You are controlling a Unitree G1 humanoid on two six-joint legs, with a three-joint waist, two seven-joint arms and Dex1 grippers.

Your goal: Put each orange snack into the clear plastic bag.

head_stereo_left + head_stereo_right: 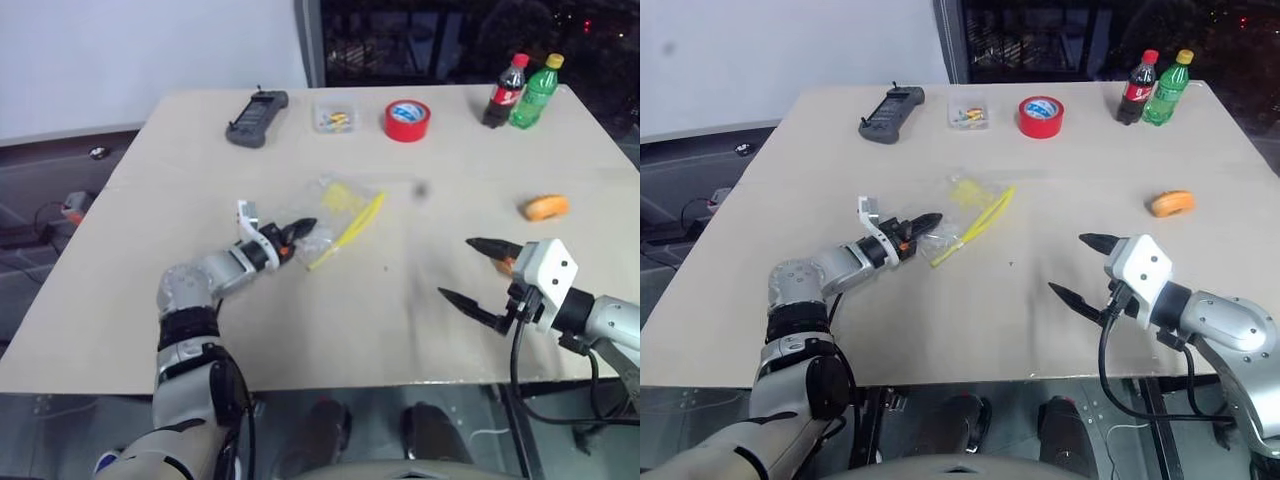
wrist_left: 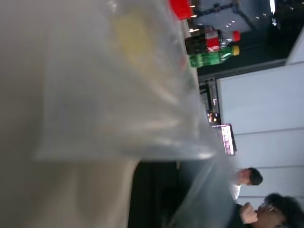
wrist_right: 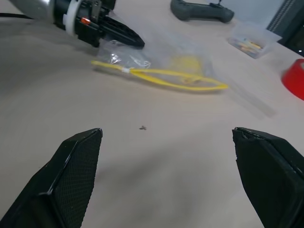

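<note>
Left eye view: left gripper [image 1: 303,229] is clamped on the corner of the clear plastic bag [image 1: 345,213] at mid-table. One orange snack [image 1: 545,207] lies well right of it.

Right wrist view: right gripper [image 3: 168,173] has its fingers spread wide, empty, above the table [image 3: 156,142].

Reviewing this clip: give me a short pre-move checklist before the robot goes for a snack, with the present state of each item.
1. Left gripper shut on the clear plastic bag at its near edge: ok.
2. Bag mouth held open for loading: not ok; the yellow zip strip lies flat on the table.
3. Right gripper open and holding nothing: ok.
4. Orange snack lying free on the table, nothing around it: ok.
5. Second orange snack located: cannot tell; just an orange bit shows behind the right gripper.
6. Red tape roll and bottles at the far edge, away from the bag: ok.
</note>
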